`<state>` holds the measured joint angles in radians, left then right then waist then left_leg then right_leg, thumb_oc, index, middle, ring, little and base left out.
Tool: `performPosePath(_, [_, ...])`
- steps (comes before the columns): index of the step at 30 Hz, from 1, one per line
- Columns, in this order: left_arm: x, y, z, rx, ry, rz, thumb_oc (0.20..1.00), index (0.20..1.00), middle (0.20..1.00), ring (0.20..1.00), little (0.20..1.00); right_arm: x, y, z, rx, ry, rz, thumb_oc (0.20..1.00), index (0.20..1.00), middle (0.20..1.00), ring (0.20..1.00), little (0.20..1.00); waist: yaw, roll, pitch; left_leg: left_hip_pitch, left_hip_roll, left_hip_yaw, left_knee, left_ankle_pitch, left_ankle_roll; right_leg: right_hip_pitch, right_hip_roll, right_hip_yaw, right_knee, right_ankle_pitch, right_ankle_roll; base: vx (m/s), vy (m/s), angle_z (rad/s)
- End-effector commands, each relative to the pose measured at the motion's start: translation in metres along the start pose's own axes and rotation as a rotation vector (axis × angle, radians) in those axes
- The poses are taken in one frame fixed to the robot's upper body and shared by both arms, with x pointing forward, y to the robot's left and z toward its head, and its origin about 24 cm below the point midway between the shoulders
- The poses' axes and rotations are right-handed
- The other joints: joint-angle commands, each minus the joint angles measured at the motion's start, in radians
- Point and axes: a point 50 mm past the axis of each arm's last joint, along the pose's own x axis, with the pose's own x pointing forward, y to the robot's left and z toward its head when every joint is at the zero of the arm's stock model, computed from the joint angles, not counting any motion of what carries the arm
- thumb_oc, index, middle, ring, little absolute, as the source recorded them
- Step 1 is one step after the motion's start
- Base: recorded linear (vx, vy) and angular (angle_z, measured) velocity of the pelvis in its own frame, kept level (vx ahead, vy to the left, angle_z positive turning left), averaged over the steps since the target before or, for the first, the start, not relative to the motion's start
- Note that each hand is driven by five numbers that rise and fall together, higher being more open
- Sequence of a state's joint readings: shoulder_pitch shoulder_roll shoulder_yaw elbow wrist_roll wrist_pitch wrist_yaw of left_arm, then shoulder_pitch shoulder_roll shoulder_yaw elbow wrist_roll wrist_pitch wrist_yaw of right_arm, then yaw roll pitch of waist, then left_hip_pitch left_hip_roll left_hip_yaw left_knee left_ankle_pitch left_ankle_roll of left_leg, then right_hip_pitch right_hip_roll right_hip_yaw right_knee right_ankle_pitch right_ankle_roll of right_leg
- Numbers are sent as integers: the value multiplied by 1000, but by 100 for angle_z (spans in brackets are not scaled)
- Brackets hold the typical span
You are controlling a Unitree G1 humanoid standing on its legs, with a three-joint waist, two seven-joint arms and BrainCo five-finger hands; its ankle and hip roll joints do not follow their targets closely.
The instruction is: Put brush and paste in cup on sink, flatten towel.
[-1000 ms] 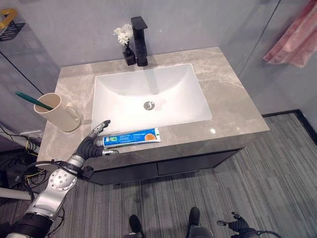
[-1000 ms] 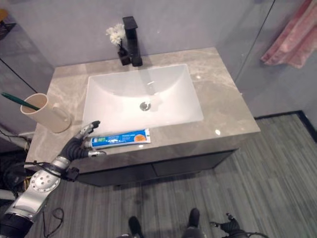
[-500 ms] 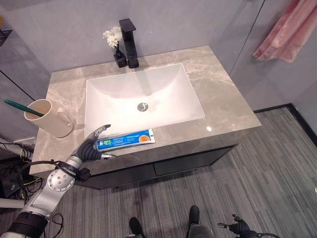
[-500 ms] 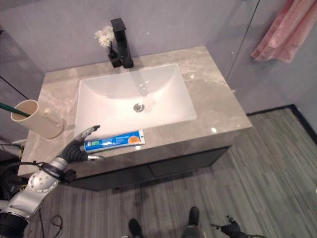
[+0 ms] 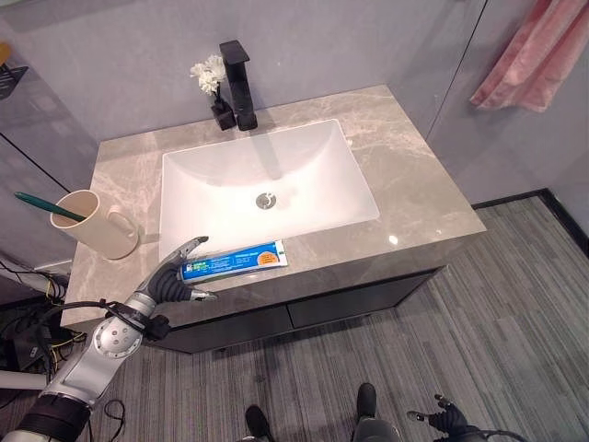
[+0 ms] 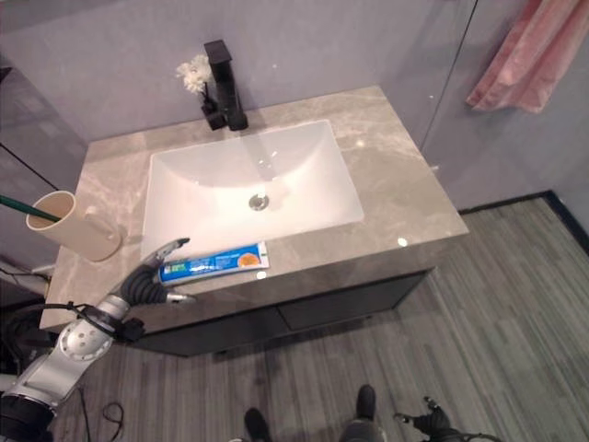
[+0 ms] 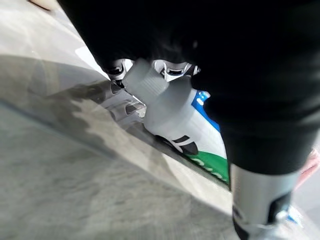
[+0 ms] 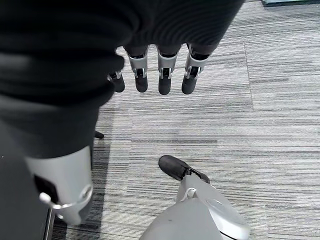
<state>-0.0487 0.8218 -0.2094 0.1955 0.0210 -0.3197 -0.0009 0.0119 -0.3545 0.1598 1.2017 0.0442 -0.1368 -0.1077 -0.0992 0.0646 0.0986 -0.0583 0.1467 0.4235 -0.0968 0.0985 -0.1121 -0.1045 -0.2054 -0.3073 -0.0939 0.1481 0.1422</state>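
Left hand (image 5: 173, 279) at cap end of paste (image 5: 234, 261), fingers spread, nothing gripped. Paste flat on surface (image 5: 414, 184) front edge. Brush (image 5: 48, 208) in cup (image 5: 99, 226). Right hand (image 8: 150, 75) low, fingers relaxed. Towel (image 5: 538, 55) hanging.

Black faucet (image 5: 238, 81) beside white flowers (image 5: 208, 74), perhaps artificial.

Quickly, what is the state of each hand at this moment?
Left hand: open, fingers spread at the cap end of the toothpaste, not gripping it.
Right hand: open, holding nothing.
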Motion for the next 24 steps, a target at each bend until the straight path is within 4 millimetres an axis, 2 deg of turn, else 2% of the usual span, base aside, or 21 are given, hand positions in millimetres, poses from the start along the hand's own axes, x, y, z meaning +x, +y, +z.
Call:
performPosePath(1, [6, 4, 2, 56, -24, 8, 903, 903, 903, 903, 903, 4, -20, 18, 25, -66, -67, 1000, 1000, 1000, 1000, 1000, -11, 26, 44, 47, 29, -89, 10, -19, -23, 57, 7, 2, 15, -24, 64, 0, 0, 0])
performPosePath(4, [6, 4, 3, 92, -32, -6, 780, 780, 780, 780, 780, 4, -21, 17, 31, -64, -73, 1000, 1000, 1000, 1000, 1000, -12, 28, 47, 44, 29, -90, 10, -18, -23, 55, 7, 3, 16, -24, 64, 0, 0, 0])
performPosePath(7, [5, 1, 4, 121, -39, -26, 605, 605, 605, 605, 605, 4, -22, 16, 35, -62, -76, 1000, 1000, 1000, 1000, 1000, -11, 29, 47, 45, 31, -88, 10, -19, -23, 54, 8, 5, 16, -25, 64, 0, 0, 0])
performPosePath(10, [4, -3, 2, 122, -31, -40, 533, 533, 533, 533, 533, 3, -22, 13, 38, -55, -78, 1000, 1000, 1000, 1000, 1000, -11, 31, 48, 47, 31, -88, 10, -20, -23, 54, 9, 6, 17, -27, 63, 0, 0, 0])
performPosePath(24, [5, -9, 3, 180, -49, -80, 448, 448, 448, 448, 448, 3, -26, 13, 39, -59, -95, 1000, 1000, 1000, 1000, 1000, -16, 41, 54, 49, 31, -85, 10, -21, -24, 53, 8, 10, 17, -26, 64, 0, 0, 0])
